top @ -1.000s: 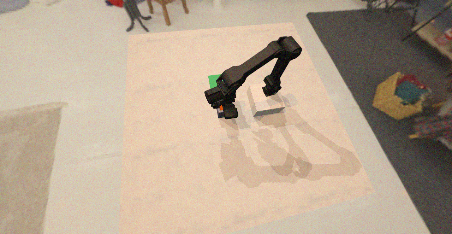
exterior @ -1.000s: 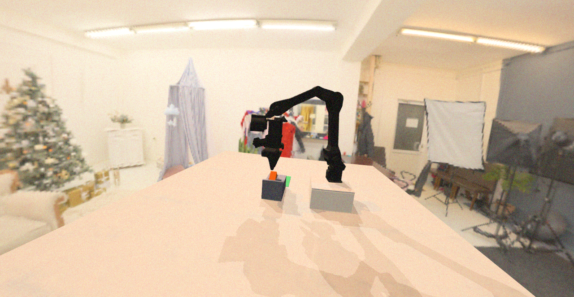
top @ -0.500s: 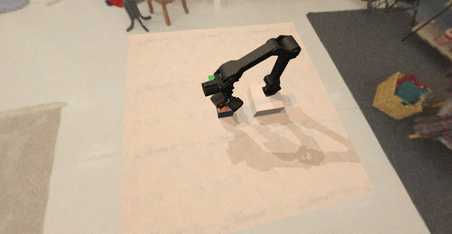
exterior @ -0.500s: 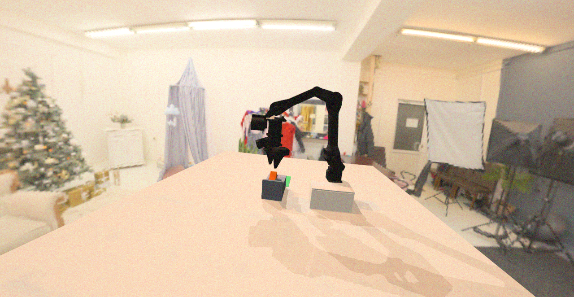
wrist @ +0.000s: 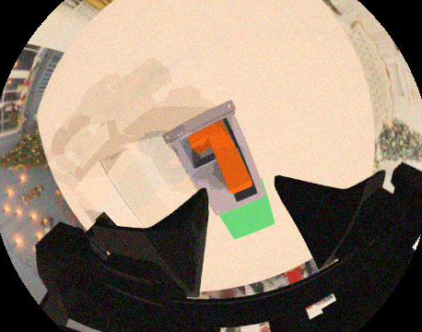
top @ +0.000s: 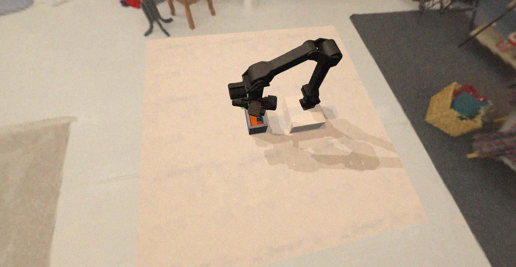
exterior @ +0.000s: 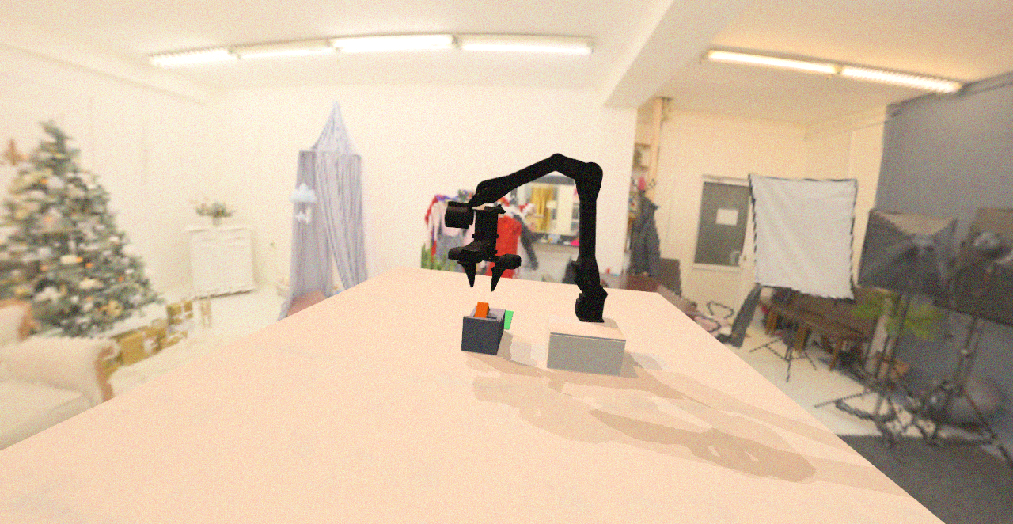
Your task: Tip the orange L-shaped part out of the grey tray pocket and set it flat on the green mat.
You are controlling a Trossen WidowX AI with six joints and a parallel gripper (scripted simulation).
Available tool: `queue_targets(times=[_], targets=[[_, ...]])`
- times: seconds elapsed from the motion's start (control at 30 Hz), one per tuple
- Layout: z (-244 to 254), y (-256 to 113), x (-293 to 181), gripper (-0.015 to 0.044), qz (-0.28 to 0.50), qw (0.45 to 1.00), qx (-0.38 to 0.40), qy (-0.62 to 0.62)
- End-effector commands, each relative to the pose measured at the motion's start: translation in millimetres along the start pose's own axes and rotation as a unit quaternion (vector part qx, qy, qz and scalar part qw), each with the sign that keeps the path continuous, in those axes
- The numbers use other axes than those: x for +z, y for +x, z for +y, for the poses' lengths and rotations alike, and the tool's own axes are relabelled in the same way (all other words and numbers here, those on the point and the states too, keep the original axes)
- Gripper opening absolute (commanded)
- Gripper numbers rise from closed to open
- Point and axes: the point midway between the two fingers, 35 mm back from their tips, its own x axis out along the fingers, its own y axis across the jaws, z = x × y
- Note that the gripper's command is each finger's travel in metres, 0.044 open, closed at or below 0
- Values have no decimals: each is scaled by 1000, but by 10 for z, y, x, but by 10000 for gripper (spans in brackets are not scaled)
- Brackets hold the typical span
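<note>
The orange L-shaped part point(top: 254, 119) point(exterior: 482, 309) point(wrist: 231, 161) sits tilted in the grey tray point(top: 258, 130) point(exterior: 481, 338) point(wrist: 199, 121). Its L-shaped end is low in the pocket, and its straight end, nearer the green mat, is raised above the rim. The green mat point(exterior: 508, 320) point(wrist: 248, 219) lies on the table beyond that end of the tray. My gripper point(exterior: 483, 287) point(wrist: 241, 187) is open and empty, pointing down above the tray, with a gap between the fingertips and the part. In the top view the hand hides the raised end and most of the mat.
A pale block point(top: 306, 120) point(exterior: 586, 353) stands to the right of the tray, with the arm's base on it. The arm arches from there over to the tray. The table point(top: 202, 193) point(exterior: 318, 408) extends around them, with shadows of the arm across it.
</note>
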Motion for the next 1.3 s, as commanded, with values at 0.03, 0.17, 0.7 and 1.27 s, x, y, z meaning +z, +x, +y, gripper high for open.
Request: queue_targets(times=[0.03, 0.17, 0.7, 1.27], targets=[[-46, -26, -145, 280, 2, 990, -3, -141], [-46, -26, -145, 280, 2, 990, -3, -141], [-50, 323, -146, 280, 2, 990, -3, -141], [-57, 600, -145, 280, 2, 990, -2, -141]])
